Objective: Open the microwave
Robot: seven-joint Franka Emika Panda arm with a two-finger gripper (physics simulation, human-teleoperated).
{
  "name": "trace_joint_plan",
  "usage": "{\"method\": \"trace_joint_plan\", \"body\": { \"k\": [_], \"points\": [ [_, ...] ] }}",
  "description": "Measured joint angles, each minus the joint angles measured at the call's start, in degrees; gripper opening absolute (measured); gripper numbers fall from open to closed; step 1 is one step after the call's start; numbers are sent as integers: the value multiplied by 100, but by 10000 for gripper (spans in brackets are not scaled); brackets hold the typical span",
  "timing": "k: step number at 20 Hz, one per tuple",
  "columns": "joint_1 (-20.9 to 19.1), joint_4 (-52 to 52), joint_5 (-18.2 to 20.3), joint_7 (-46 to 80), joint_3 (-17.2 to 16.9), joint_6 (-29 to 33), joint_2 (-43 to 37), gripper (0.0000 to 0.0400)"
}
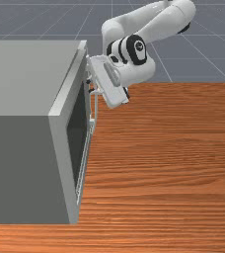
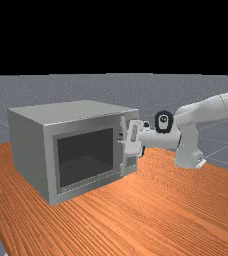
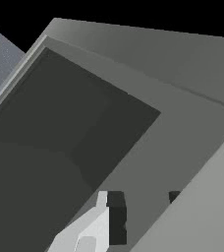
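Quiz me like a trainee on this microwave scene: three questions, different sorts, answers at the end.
1. Multiple choice: in the far view, toward which side of the microwave door is the hand?
A) the far view's left
B) the far view's right
2. True or false: the microwave door is wide open.
3. Fill the blank, "together" or "apart": the fingers stand ____.

Key: 1 B; 2 false; 3 apart.
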Motion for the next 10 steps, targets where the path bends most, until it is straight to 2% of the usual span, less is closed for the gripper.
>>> {"method": "trace_joint_plan", "body": {
  "k": [1,2,3,4,5,6,8,9,10],
  "points": [
    [-8,22,-516,10,-11,-11,-106,126],
    [1,34,-927,42,-27,-148,-259,160],
    [6,31,-1262,91,5,-318,-438,160],
    [9,35,-1549,152,21,-487,-643,121],
    [27,23,-1805,201,31,-686,-853,164],
    [38,12,-1992,265,51,-862,-1074,119],
    [82,-21,-2296,337,56,-1225,-1500,116],
    [99,-31,-2457,367,55,-1401,-1695,129],
    [124,-68,-2635,392,66,-1571,-1880,94]
  ]
}}
